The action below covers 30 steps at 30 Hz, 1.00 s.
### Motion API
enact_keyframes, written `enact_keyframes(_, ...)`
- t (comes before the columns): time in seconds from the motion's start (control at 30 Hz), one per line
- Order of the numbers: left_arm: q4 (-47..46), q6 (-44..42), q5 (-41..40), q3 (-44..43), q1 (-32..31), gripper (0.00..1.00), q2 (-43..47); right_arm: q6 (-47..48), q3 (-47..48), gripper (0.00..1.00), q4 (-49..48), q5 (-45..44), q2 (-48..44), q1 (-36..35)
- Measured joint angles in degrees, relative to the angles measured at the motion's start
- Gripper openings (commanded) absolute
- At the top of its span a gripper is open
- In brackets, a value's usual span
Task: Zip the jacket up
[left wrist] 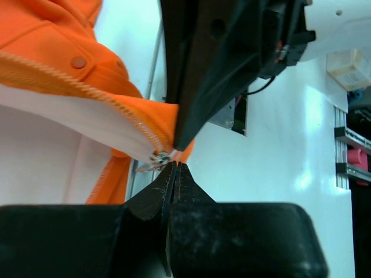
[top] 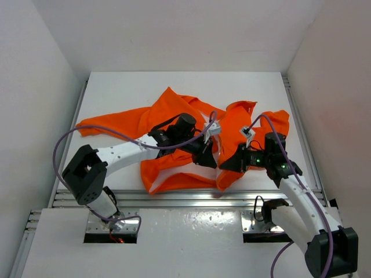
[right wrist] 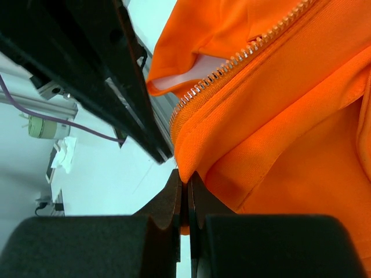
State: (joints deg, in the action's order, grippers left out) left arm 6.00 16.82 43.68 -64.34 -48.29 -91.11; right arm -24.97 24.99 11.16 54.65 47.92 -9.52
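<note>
**Both grippers closed at the jacket's lower front corner**

Orange jacket (top: 174,116) lay crumpled and open-fronted in the middle of the white surface (top: 145,87). One sleeve trailed out toward the left side. The hem sat toward the near edge, just short of the metal rail (top: 174,198). A sliver of pale lining (left wrist: 52,150) showed inside the front opening.

Both arms reached in over the garment and met at the lower middle of it, tips close together.

Left gripper (left wrist: 174,169): fingers were pressed together, with no gap visible between the tips. A small metal slider (left wrist: 159,158) sat at the bottom end of the zipper (left wrist: 87,87), touching or just beside those tips on their left side. Could not tell whether the tips had any part of it caught. The zipper's light teeth ran up and away along the orange edge, with a round orange snap (left wrist: 78,61) above them on the fabric.

Right gripper (right wrist: 184,180): fingers were clamped on a folded corner of the jacket's orange fabric, with a thin strip of orange showing between the fingers below the tips. The other zipper row ran diagonally above that pinch, along the fabric edge. In the left wrist view the right gripper came in from above, its tip right at the hem corner beside the slider.

The two zipper halves were apart over the length in view.
</note>
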Motion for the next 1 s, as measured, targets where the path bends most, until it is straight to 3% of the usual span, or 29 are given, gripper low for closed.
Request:
enact_keyframes(0.3, 3.0, -3.5, 0.8, -3.5, -3.7, 0.04, 0.0, -0.2, 0.0, 0.0, -1.6, -0.5, 0.1, 0.0)
enact_keyframes(0.47, 6.8, -8.7, -3.1, -5.0, -6.1, 0.07, 0.6, -0.5, 0.1, 0.0, -3.9, -2.1, -0.6, 0.0)
enact_keyframes(0.6, 9.0, -8.8, -10.7, -3.1, -2.9, 0.16, 4.9, 1.6, 0.1, 0.0, -5.0, -5.3, -4.1, 0.0)
enact_keyframes(0.73, 9.4, -6.3, -21.8, 0.5, 4.3, 0.54, 12.3, 5.9, 0.1, 0.0, -3.6, -8.0, -7.4, -0.1)
enact_keyframes(0.87, 10.5, -1.8, -30.1, 1.6, 5.4, 0.55, 13.7, 9.8, 0.1, 0.0, 1.3, -11.1, -9.9, 0.0)
enact_keyframes(1.0, 12.6, 3.4, -38.8, 0.3, 3.9, 0.55, 5.8, 11.5, -0.3, 0.0, 8.6, -19.0, -15.0, 0.0)
